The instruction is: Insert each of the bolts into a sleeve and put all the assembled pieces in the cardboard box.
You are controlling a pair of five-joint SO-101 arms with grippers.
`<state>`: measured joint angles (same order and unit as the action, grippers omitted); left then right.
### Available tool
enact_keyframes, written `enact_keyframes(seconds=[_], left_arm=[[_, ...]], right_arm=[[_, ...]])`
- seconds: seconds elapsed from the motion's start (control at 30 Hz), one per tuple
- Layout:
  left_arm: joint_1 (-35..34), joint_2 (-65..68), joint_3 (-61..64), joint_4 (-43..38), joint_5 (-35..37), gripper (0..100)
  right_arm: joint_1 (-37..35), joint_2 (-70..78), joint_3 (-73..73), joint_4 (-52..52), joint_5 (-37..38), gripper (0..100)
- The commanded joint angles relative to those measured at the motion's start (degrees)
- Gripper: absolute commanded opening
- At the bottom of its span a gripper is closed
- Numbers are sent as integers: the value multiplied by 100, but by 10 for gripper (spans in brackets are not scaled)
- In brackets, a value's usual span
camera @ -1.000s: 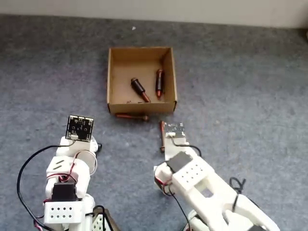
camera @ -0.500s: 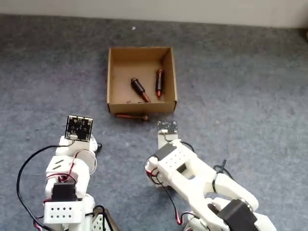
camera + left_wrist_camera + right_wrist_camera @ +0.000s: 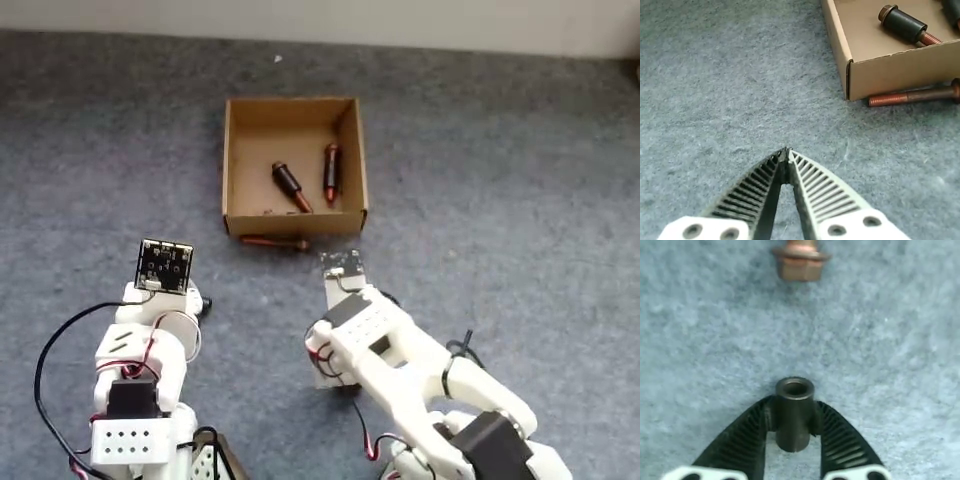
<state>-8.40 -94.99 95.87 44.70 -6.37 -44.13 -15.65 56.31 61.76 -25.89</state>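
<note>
The right gripper (image 3: pixel 792 409) pinches a dark sleeve (image 3: pixel 793 422), open end forward. A bolt (image 3: pixel 801 262) lies just ahead, head toward it. The step in hand is probably mating them. Next, the bore must meet the bolt's threaded tip. The left gripper (image 3: pixel 786 154) is pressed together, empty, with the cardboard box (image 3: pixel 890 70) beyond.

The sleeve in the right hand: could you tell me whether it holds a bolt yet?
Empty: the bore of the sleeve is open and hollow; a bolt lies apart.

Left gripper (image 3: pixel 785 156) pressed closed — right gripper (image 3: pixel 793 412) clamps a sleeve (image 3: pixel 794 390).
</note>
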Motion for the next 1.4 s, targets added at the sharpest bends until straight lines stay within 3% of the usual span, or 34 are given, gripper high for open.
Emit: enact_keyframes(seconds=[0.0,0.1,0.2,0.43,0.67,0.83,1.07,1.37], left_arm=[[-48,-57,48,-105,-53,11],[-48,-57,40,-97,-53,11],[-48,-57,-13,-70,-62,11],[-40,-13,-286,0,-703,10],[4,22,-1508,1433,-721,11],[673,180,-2211,1837,-730,80],[1657,2545,-3600,1881,-756,88],[2404,6484,-5596,1864,-2875,88]], right_arm=[[690,-470,-66,-75,897,4],[1341,-1332,-66,-101,1653,4],[1877,-2255,-31,-119,1802,4],[2457,-3530,321,-778,1187,4],[3451,-3635,1473,-2431,554,4],[4092,-3635,1877,-3240,26,5],[4145,-3635,2167,-3749,-123,5],[4145,-3635,2220,-3846,-123,5]])
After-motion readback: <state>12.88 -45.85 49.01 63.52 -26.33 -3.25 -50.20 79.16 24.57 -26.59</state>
